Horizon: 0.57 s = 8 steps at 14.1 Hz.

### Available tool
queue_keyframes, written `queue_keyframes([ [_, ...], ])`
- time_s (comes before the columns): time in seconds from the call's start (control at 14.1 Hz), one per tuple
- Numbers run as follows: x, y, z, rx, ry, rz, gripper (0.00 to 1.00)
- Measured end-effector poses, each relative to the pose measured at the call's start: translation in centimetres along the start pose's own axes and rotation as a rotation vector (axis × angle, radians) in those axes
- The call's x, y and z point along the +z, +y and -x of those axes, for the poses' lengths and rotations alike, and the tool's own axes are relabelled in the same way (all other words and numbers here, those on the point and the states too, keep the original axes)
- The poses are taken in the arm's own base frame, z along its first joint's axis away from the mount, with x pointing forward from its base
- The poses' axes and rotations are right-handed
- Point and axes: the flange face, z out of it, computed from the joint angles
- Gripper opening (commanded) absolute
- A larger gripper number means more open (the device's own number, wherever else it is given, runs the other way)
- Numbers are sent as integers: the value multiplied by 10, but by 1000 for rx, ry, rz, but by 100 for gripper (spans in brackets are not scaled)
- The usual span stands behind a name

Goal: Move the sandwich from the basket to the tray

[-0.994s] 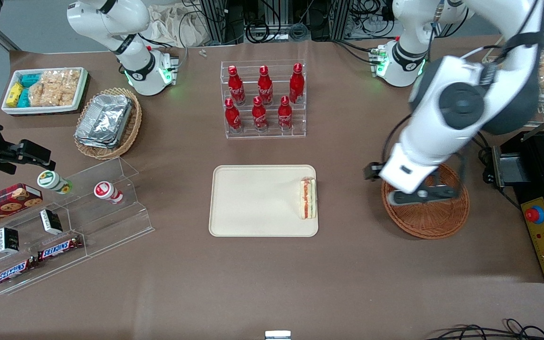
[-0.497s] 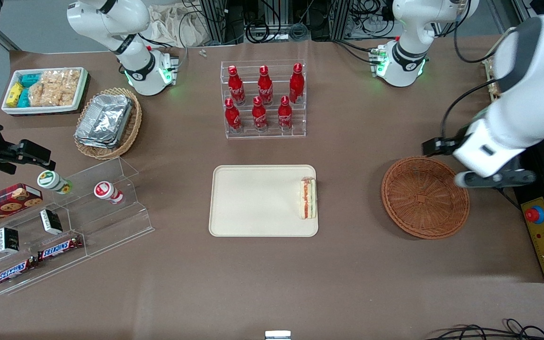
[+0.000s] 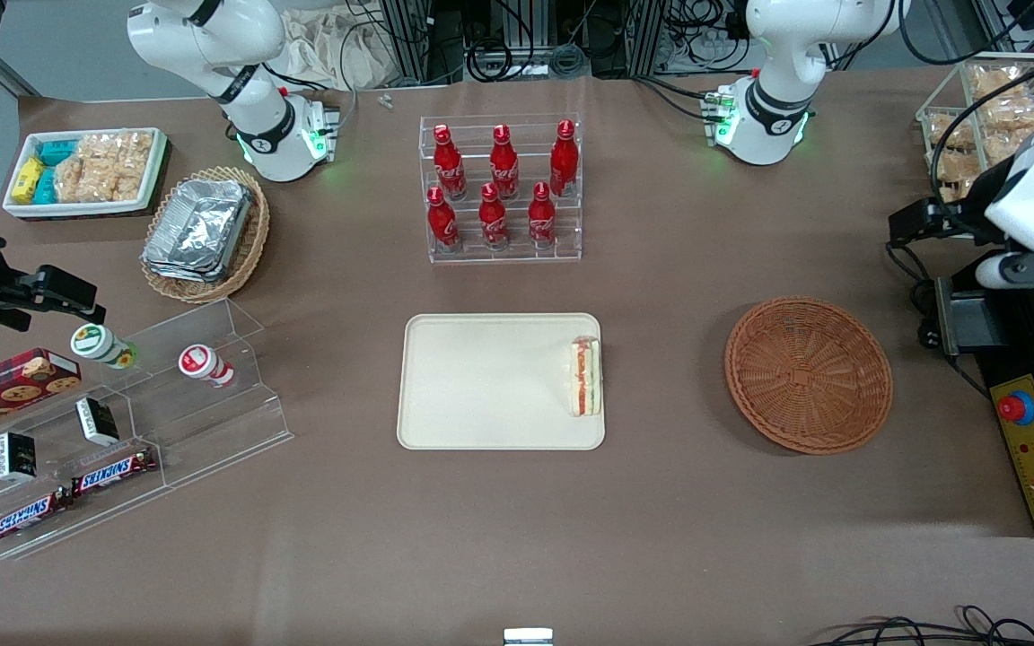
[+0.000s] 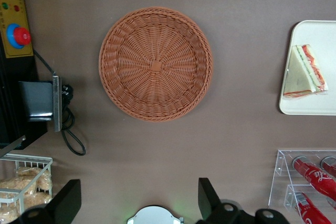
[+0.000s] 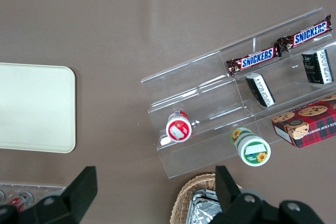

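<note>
The sandwich (image 3: 585, 377) lies on the tray (image 3: 481, 377), at its edge nearest the basket (image 3: 808, 374); the claw (image 4: 139, 203) hangs wide open and holds nothing, high at the working arm's end of the worktop (image 3: 661, 269), well apart from the sandwich.

The whole worktop (image 3: 517, 538) is seen from high in front, looking steeply down. The basket (image 4: 156, 64) and sandwich (image 4: 304, 72) are viewed straight down from the raised gripper (image 4: 139, 203), its fingers (image 4: 68, 200) spread. The tray (image 3: 481, 395) is shared by all three views.
</note>
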Motion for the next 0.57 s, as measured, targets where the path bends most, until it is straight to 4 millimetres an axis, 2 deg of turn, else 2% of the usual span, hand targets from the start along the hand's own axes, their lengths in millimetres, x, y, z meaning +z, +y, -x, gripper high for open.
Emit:
queue_keyframes([
  [0.14,0,-5,7,-7,1,0,100],
  [0.57,5,-8,9,-12,-10,0,100],
])
